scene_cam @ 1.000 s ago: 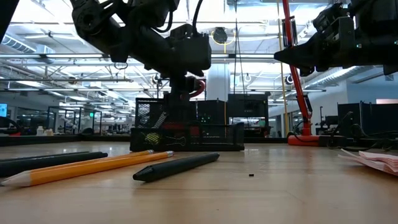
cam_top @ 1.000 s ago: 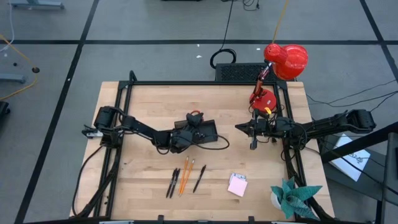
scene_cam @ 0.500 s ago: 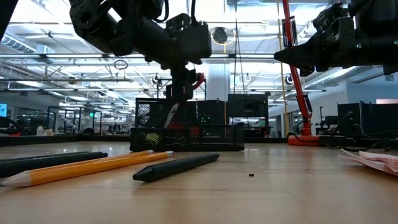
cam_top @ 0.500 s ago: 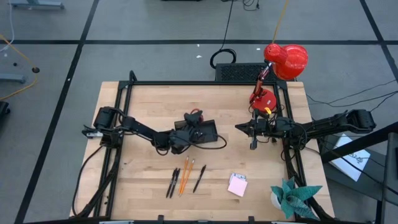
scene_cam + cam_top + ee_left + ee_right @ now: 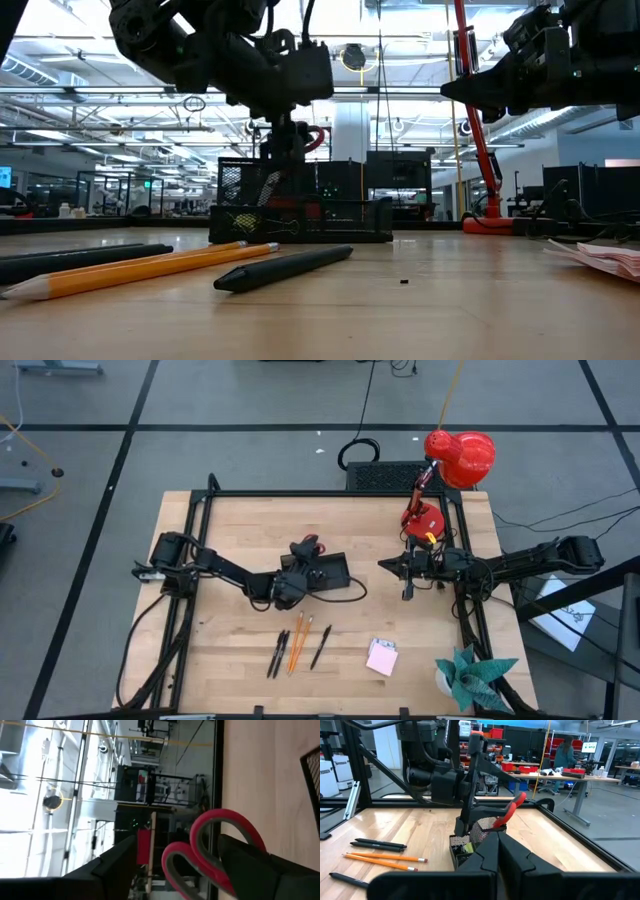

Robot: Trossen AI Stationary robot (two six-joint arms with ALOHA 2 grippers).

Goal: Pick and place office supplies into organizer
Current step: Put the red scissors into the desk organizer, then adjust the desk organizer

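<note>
The red-handled scissors [image 5: 310, 543] stand in the black mesh organizer [image 5: 330, 572] at mid-table, handles [image 5: 512, 809] up and leaning. My left gripper [image 5: 177, 845] is level above the organizer and open, one finger on each side of the red handle loops [image 5: 225, 820]. Orange pencils [image 5: 297, 643] and black pens [image 5: 278, 654] lie flat near the front edge, with another pen [image 5: 320, 646] beside them. The pink sticky-note pad [image 5: 381, 657] lies to their right. My right gripper [image 5: 383, 564] hangs shut over the table's right half, away from all of them. My left gripper's fingers stand on either side of the scissors' handle loops [image 5: 215, 855], coming in level above the organizer. One loop runs close by one finger [image 5: 250, 865]; I cannot tell whether they touch. The scissors' blades are down inside the organizer.
A red desk lamp [image 5: 455, 460] and a black ribbed box [image 5: 385, 475] stand at the far right. A teal paper plant [image 5: 472, 675] is at the near right corner. Black frame rails [image 5: 330, 493] run around the table. Bare wood lies between the organizer and the pens.
My left gripper has stayed over the organizer and rolled about its wrist, and its fingers now stand wider apart. The scissors' red handles have swung slightly toward the table's left while the blades stay in the organizer.
</note>
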